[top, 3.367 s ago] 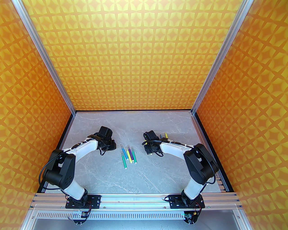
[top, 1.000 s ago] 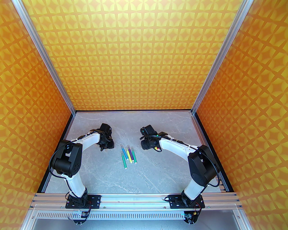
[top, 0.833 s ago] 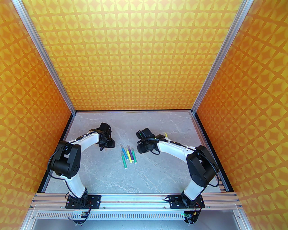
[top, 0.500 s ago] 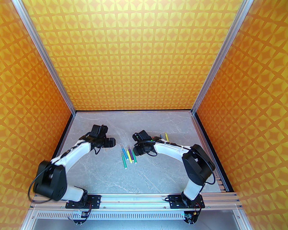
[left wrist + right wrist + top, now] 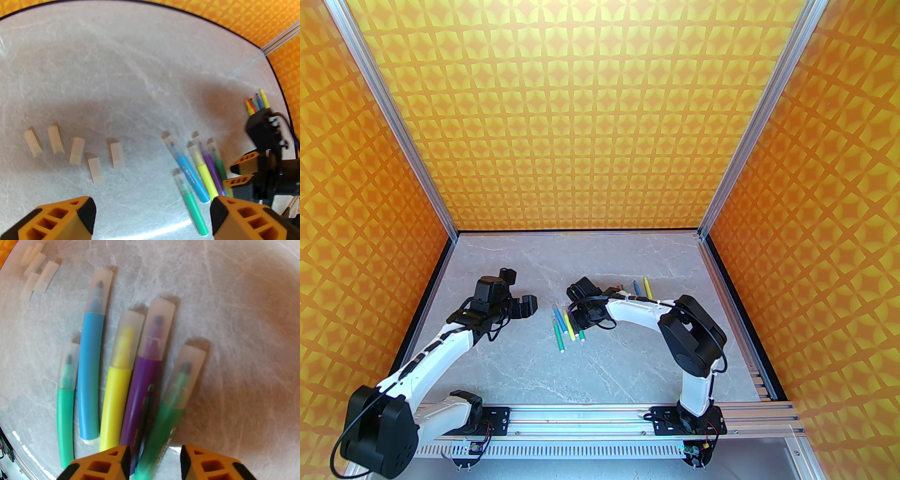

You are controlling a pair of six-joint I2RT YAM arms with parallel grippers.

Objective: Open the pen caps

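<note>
Several capped pens (image 5: 112, 390) lie side by side mid-table: teal, blue, yellow, purple and dark green, each under a translucent pen cap (image 5: 159, 326). My right gripper (image 5: 154, 462) is open and low over their near ends, and the dark green pen (image 5: 168, 418) runs between its fingers (image 5: 105, 462). From above, the right gripper (image 5: 580, 326) covers the right part of the pens (image 5: 558, 333). My left gripper (image 5: 152, 220) hangs wide open and holds nothing, left of the pens (image 5: 187, 171). Several loose pen caps (image 5: 96, 171) lie in a row ahead of it. The left gripper (image 5: 524, 307) is apart from the pens.
Several uncapped pens (image 5: 638, 285) lie at the back right, behind the right arm, and their tips (image 5: 256, 103) point to the far wall. Patterned orange walls and aluminium posts (image 5: 724, 183) close the table on three sides. Bare grey marble table (image 5: 562, 375) stretches toward the arm bases.
My right gripper has swung left from the uncapped pens and come down over the capped cluster. My left arm has folded back toward the near left; its gripper stays left of the pens.
</note>
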